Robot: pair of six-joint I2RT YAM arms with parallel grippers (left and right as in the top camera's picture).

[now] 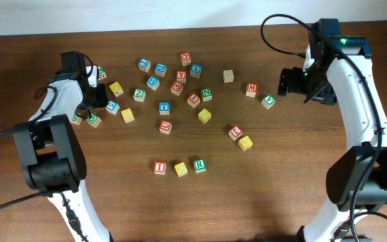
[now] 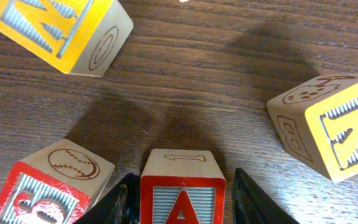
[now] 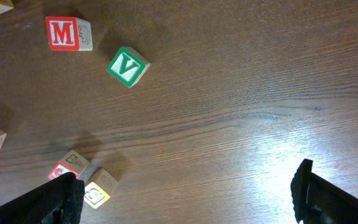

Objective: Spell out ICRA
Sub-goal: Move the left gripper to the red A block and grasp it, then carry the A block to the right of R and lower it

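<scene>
The A cube (image 2: 182, 199) was bracketed by the left end effector (image 2: 183, 175) (whether pinched could not be told); centred closing was advised before placement at three o'clock of the R cube (image 1: 199, 165).

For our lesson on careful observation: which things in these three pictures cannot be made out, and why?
- Left wrist view: the red A cube is cut off by the bottom edge; whether the left pincer touches it is unclear.
- Overhead: the left arm covers that cube.
- Right wrist view: a finger of the right pincer hides part of a red cube; its letter is unreadable.
</scene>
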